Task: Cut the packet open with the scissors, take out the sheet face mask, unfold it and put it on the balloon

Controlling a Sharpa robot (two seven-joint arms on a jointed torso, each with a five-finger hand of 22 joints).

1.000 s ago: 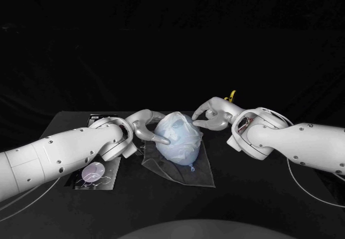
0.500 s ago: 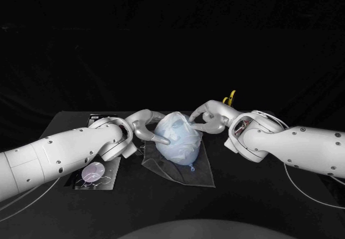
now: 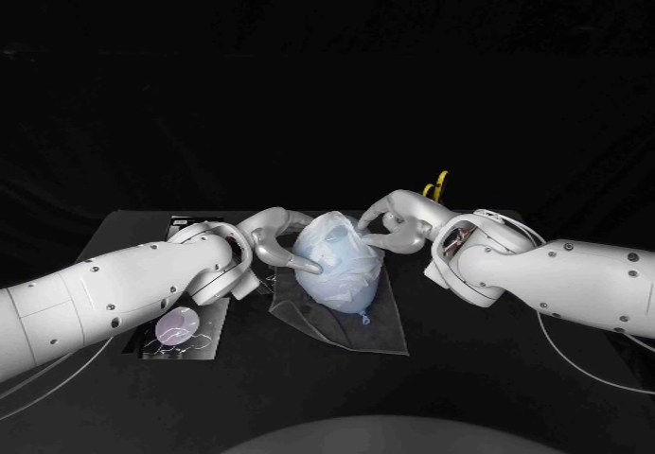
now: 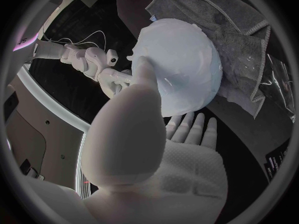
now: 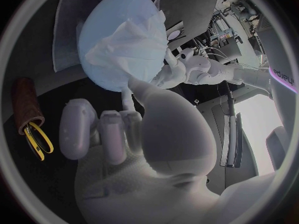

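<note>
Two hands meet at the balloon (image 3: 349, 295), which lies at the middle of the table (image 3: 519, 378), toward its far edge.

- **Packet:** the packet (image 3: 178, 331) lies flat near the table's left edge, apart from both hands.
- **Left hand:** the left hand (image 3: 274, 241) has its fingers spread. They press against the balloon's left flank and brace it without closing round it.
- **Balloon and mask:** the balloon rests on a dark grey cloth, with its knot pointing to the near edge. The sheet face mask (image 3: 327, 248) is draped over the balloon's upper part, creased and bunched rather than smooth.
- **Right hand:** the right hand (image 3: 396, 225) pinches a fold of the mask between thumb and a finger at the balloon's far right shoulder.
- **Scissors:** the scissors (image 3: 439, 184) stand behind the right hand near the far edge, with their yellow handles up.

The step in hand appears to be the last one, fitting the mask to the balloon. The mask is out of the packet and already on the balloon.

The next move probably calls for drawing the pinched fold outward and down over the right flank, so that the creases open. Meanwhile the left hand must keep the light balloon from rolling. A gentle pull seems wise, since the sheet looks likely to cling.
</note>
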